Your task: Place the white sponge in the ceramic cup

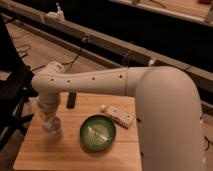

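Wooden table (75, 152): hand (50, 125) closed over ceramic cup (52, 131), near left edge.

It looks like a robot lab or workshop. Cables (75, 57) run along the floor behind the hand (50, 122), which hangs low over a small wooden counter (75, 155).

Dim, warm indoor light falls from above, brightening the white arm (150, 90) and wooden table (75, 155), while the background sinks into shadow and everything looks soft, slightly blurred.
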You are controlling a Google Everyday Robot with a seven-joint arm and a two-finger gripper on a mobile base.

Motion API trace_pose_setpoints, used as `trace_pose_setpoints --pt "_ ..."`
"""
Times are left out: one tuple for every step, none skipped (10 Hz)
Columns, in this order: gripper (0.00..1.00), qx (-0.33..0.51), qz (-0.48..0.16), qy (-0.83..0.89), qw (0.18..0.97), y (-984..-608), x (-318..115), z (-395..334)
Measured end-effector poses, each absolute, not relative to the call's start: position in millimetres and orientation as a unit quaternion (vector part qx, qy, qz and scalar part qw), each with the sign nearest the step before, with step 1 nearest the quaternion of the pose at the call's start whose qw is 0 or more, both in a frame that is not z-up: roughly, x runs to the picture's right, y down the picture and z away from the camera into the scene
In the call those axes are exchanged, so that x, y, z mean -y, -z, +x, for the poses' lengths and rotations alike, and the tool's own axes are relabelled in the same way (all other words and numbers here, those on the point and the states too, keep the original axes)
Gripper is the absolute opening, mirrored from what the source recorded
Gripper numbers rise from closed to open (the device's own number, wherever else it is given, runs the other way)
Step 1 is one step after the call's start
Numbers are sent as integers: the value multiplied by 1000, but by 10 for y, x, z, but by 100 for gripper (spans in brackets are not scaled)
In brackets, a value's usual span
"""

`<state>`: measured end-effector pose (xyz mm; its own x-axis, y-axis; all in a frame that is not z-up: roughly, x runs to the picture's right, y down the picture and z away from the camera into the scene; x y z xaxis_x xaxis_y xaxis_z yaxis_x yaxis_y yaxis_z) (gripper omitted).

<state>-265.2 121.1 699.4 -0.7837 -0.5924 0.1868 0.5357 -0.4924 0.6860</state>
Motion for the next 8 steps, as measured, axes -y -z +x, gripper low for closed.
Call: trace_pose_setpoints --pt "0 386 33 861 329 -7037 -1227 -2627" --pt "0 388 30 860 330 -7063 -1245 -2612" --pt "0 393 25 858 330 -7101 -1297 -2592" --pt "2 397 21 856 330 -7122 -1342 -2584" --pt "10 403 16 854 329 -7150 -1407 -2571" --pt "20 409 11 852 327 -7173 -1470 -2565" --pt "30 412 9 851 326 -7184 -1496 -2576" --pt "40 413 8 850 325 -7184 -1499 -2593"
